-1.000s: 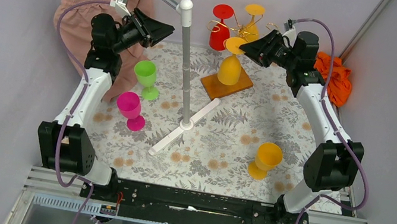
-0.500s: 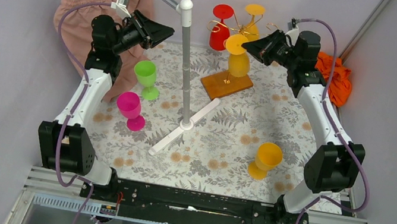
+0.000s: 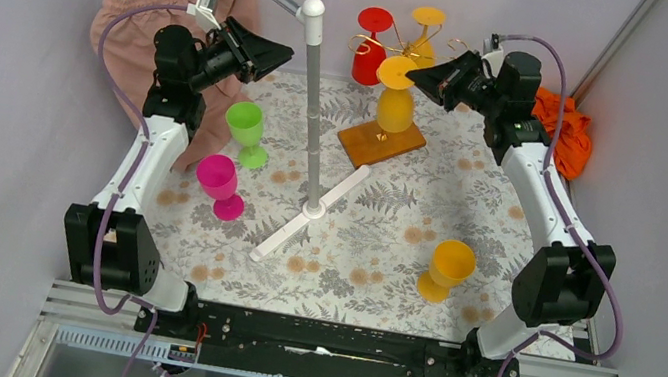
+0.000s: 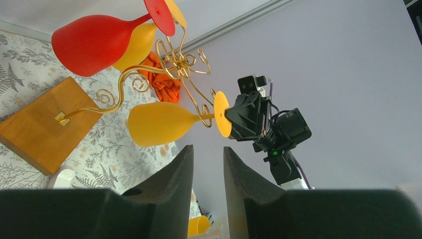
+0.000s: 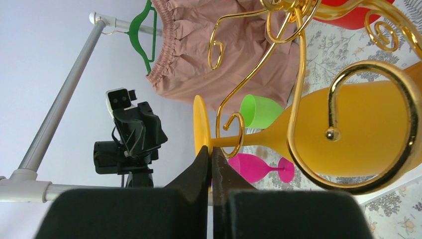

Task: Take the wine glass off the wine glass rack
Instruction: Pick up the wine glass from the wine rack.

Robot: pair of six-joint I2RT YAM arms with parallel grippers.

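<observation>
The gold wire wine glass rack (image 3: 430, 49) stands on its wooden base (image 3: 381, 143) at the back of the table. A yellow wine glass (image 3: 394, 107) hangs bowl-down from a front scroll arm (image 5: 234, 127). My right gripper (image 3: 418, 77) is shut on the rim of its round foot (image 5: 200, 124), and the disc's edge runs between the pads of the gripper (image 5: 210, 149). A red glass (image 3: 370, 48) and another yellow glass (image 3: 427, 23) hang behind it. My left gripper (image 4: 207, 148) is raised at the far left, open with nothing between its fingers, well away from the rack (image 4: 181, 62).
A white-and-grey pole stand (image 3: 314, 94) with a cross foot (image 3: 311, 210) rises mid-table. A green glass (image 3: 246, 129), a pink glass (image 3: 219, 183) and a yellow glass (image 3: 447, 267) stand on the patterned cloth. A pink garment (image 3: 133, 25) hangs back left, and an orange cloth (image 3: 567, 129) lies back right.
My right gripper has closed onto the foot of the hanging yellow glass, and the glass has shifted slightly toward the back. The left arm has stayed where it was.
</observation>
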